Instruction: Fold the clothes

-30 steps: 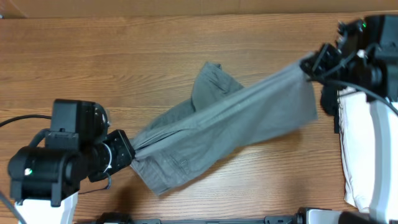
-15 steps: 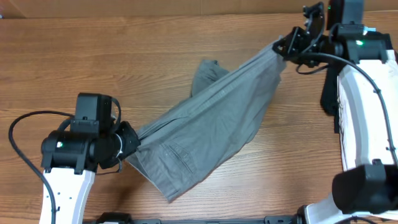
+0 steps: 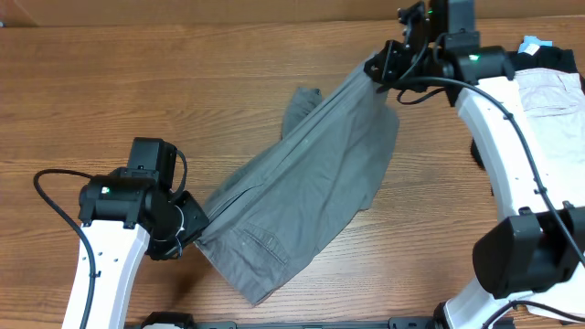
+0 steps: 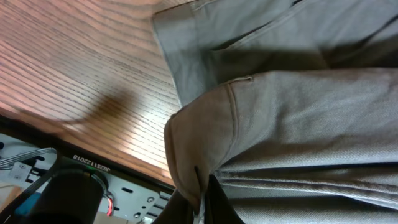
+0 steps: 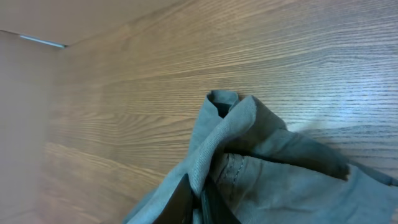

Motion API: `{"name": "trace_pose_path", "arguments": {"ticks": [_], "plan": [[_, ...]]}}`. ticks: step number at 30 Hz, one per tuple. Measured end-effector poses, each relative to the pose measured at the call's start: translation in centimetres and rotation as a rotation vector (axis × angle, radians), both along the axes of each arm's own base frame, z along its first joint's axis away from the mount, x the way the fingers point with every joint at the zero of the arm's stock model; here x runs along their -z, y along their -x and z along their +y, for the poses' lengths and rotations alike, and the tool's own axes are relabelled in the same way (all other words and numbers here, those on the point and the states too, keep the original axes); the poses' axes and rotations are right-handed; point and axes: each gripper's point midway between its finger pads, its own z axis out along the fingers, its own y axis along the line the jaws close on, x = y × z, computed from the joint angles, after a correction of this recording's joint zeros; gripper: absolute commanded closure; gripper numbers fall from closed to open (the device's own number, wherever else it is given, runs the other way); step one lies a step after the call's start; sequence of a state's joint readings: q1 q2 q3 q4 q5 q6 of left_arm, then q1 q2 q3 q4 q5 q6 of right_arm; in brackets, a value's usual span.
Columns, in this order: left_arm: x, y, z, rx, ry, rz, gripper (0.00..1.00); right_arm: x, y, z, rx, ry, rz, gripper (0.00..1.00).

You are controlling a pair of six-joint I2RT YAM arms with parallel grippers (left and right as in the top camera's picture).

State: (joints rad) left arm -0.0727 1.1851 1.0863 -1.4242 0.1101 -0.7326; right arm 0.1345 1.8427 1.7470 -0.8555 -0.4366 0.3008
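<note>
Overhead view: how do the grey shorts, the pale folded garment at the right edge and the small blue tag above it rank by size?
1. grey shorts, largest by far.
2. pale folded garment, cut off by the frame, full size unsure.
3. blue tag, smallest.

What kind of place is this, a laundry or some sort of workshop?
Probably a robotics lab or test bench, not a laundry: a white left arm and right arm at a wood-grain table hold one pair of grey shorts stretched between them.
</note>
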Motion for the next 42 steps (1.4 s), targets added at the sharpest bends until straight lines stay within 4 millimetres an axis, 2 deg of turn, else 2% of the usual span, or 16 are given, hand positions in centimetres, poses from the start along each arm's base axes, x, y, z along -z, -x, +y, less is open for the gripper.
{"name": "trace_pose_path", "arguments": {"ticks": [7, 16, 17, 18, 19, 21, 22, 23, 24, 26, 27, 31, 35, 36, 39, 42], "plan": [[1.2, -1.3, 0.8, -0.006, -0.049, -0.047, 0.93, 2.9, -1.3, 0.5, 0.010, 0.046, 0.025, 0.96], [1.3, -3.7, 2.0, -0.018, -0.120, -0.141, 0.83, 3.6, -3.5, 0.5, 0.032, 0.051, -0.027, 0.96], [1.4, -3.8, 2.2, -0.018, -0.130, -0.140, 0.77, 3.7, -3.6, 0.5, 0.033, 0.051, -0.031, 0.89], [1.6, -3.9, 2.3, -0.017, -0.139, -0.133, 0.68, 3.8, -3.8, 0.6, 0.035, 0.049, -0.033, 0.73], [1.8, -3.8, 2.5, -0.016, -0.154, -0.121, 0.68, 3.7, -4.1, 0.4, 0.047, 0.053, -0.043, 0.57], [2.3, -3.3, 3.3, -0.025, -0.196, -0.079, 0.66, 3.4, -4.9, 0.0, 0.067, 0.077, -0.081, 0.44], [2.6, -3.2, 3.7, -0.029, -0.213, -0.062, 0.63, 3.2, -5.2, -0.2, 0.080, 0.081, -0.094, 0.34], [2.8, -3.1, 3.9, -0.028, -0.224, -0.050, 0.59, 3.2, -5.5, -0.5, 0.085, 0.094, -0.107, 0.19], [3.1, -3.1, 4.1, -0.027, -0.236, -0.035, 0.59, 3.2, -5.5, -0.5, 0.094, 0.097, -0.107, 0.10], [3.6, -3.1, 4.3, -0.027, -0.252, -0.011, 0.63, 3.0, -5.8, -0.5, 0.101, 0.108, -0.121, 0.00], [3.8, -3.1, 4.4, -0.026, -0.259, -0.001, 0.66, 2.9, -5.9, -0.4, 0.106, 0.117, -0.133, 0.00], [4.0, -2.8, 4.7, -0.018, -0.274, 0.023, 0.69, 3.0, -6.0, -0.8, 0.122, 0.150, -0.132, 0.00], [3.1, -2.5, 4.7, -0.015, -0.276, 0.039, 0.69, 2.8, -5.7, -2.6, 0.158, 0.174, -0.099, 0.00], [2.6, -2.7, 4.7, -0.015, -0.275, 0.030, 0.69, 2.6, -5.8, -3.0, 0.166, 0.177, -0.099, 0.03], [1.1, -3.9, 4.1, 0.003, -0.246, -0.019, 0.90, 3.1, -5.1, -4.3, 0.170, 0.210, -0.056, 0.39], [1.0, -4.2, 2.5, 0.067, -0.156, -0.035, 0.96, 4.6, -3.5, -4.8, 0.157, 0.239, 0.026, 0.65]]}}
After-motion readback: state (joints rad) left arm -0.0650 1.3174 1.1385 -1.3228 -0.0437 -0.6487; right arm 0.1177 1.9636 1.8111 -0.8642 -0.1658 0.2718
